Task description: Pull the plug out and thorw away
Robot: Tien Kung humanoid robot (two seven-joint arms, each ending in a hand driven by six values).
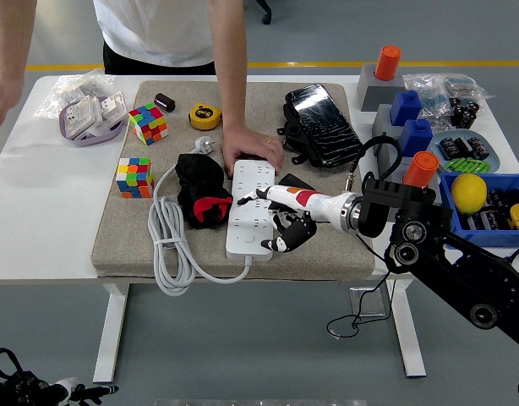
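A white power strip lies lengthwise on the grey mat, and a person's hand presses on its far end. A black adapter plug sits at the strip's right edge, mostly hidden behind my right hand. That hand reaches in from the right over the strip. Its white and red finger points left across the sockets, and its black fingers hang loosely curled by the strip's right side. I see nothing held in it. My left hand is partly in sight at the bottom left.
A black and red cloth and the coiled white cable lie left of the strip. Two colour cubes, a yellow tape measure and a black case lie further back. Grey blocks with orange and blue caps and a blue bin crowd the right.
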